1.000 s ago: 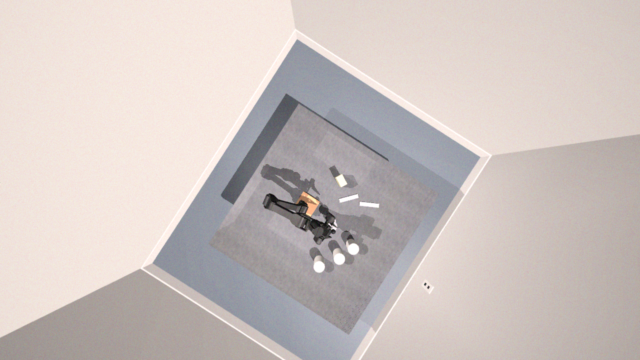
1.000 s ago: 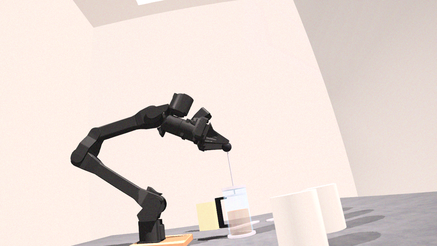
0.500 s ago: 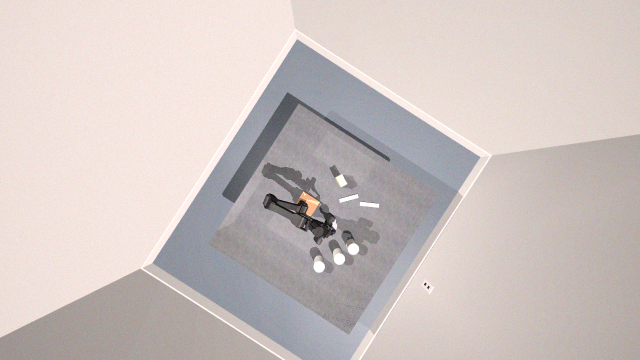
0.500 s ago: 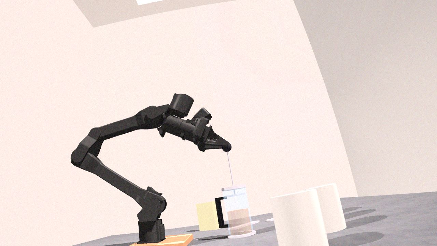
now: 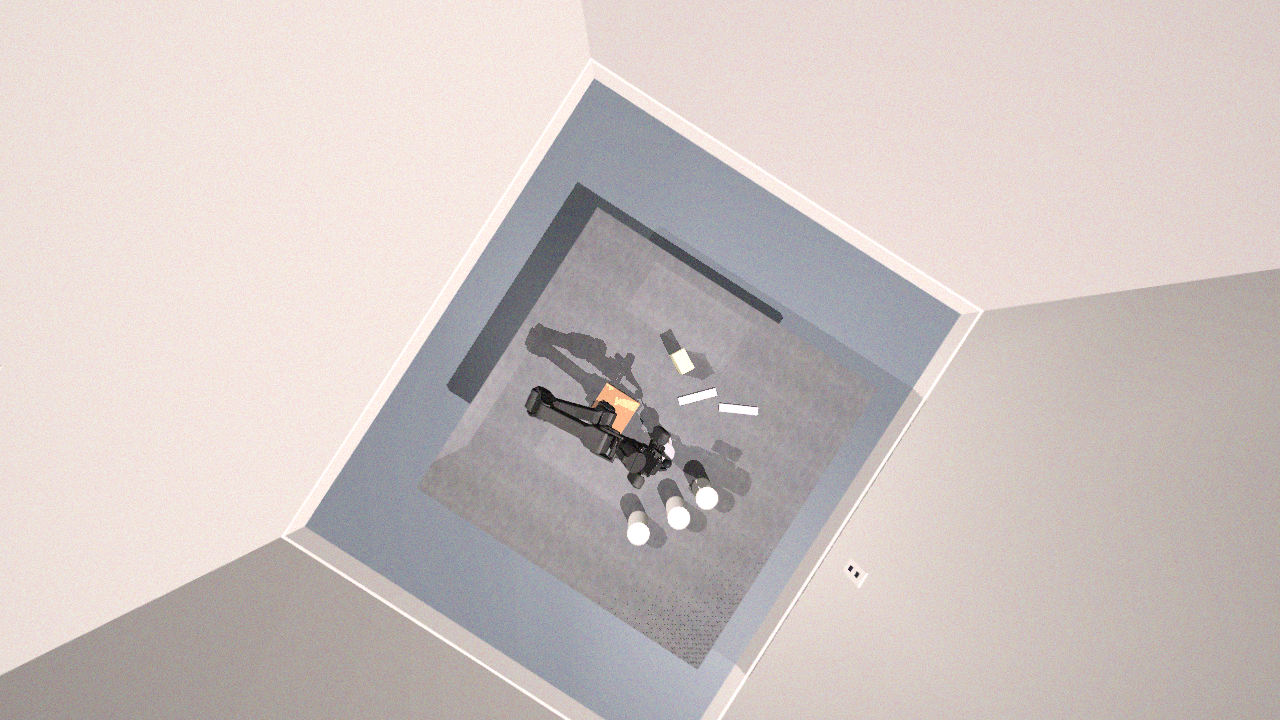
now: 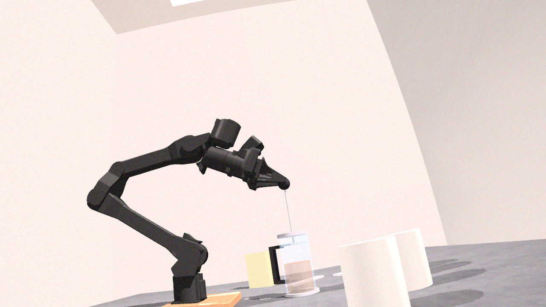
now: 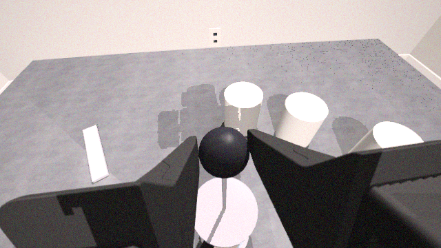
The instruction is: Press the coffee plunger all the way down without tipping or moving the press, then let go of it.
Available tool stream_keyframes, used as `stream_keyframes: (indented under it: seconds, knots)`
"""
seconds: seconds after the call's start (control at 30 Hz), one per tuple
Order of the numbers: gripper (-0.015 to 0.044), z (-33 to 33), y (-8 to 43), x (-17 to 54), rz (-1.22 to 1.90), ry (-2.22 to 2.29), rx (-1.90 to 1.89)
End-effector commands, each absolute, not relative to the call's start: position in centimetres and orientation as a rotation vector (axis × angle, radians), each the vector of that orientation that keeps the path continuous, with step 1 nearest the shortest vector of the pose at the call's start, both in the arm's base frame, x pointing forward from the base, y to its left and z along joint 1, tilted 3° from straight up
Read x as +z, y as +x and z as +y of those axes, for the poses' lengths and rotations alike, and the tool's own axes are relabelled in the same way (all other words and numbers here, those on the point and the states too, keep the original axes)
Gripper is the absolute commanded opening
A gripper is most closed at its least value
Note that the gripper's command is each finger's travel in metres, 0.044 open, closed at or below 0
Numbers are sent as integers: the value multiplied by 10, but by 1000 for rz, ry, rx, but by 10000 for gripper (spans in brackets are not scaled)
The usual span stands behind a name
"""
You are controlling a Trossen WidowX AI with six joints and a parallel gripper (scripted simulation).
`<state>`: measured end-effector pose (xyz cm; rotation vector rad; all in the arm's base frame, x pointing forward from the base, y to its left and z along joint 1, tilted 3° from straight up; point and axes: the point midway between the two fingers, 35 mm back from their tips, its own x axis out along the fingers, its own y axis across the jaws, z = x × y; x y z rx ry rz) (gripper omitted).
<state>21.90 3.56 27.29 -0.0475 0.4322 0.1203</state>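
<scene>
Black and round, the plunger knob [image 7: 224, 151] is clamped between the two dark fingers of the gripper [image 6: 281, 184], which are closed partway onto it from either side. The knob is seen high above the coffee press [image 6: 295, 265], joined to it by a thin pale rod [image 6: 287, 209] that is still drawn far out of the pale lid [image 7: 225, 210]. The press is stood upright on the grey surface [image 7: 138, 79], its clear glass body showing a brown layer in the lower part and a black handle [image 6: 275, 264] on the side toward the arm's base. A pale yellow block [image 6: 259, 269] is placed just beyond the handle. The arm [image 6: 152, 190] is mounted on an orange plate [image 6: 217, 299] and is bent over so that the gripper points forward and slightly down. Three white cylinders [image 5: 677, 516] are lined up near the press on the far side from the base, all apart from it. Two flat white strips [image 5: 717, 402] are laid on the surface, well apart from the press.
</scene>
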Motion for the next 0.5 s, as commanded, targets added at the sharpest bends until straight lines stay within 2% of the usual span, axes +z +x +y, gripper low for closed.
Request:
stream_keyframes:
  seconds: [0.0, 0.47]
  knots:
    - [121, 36, 220, 255, 463, -55, 122]
    - [121, 35, 223, 233, 462, -55, 122]
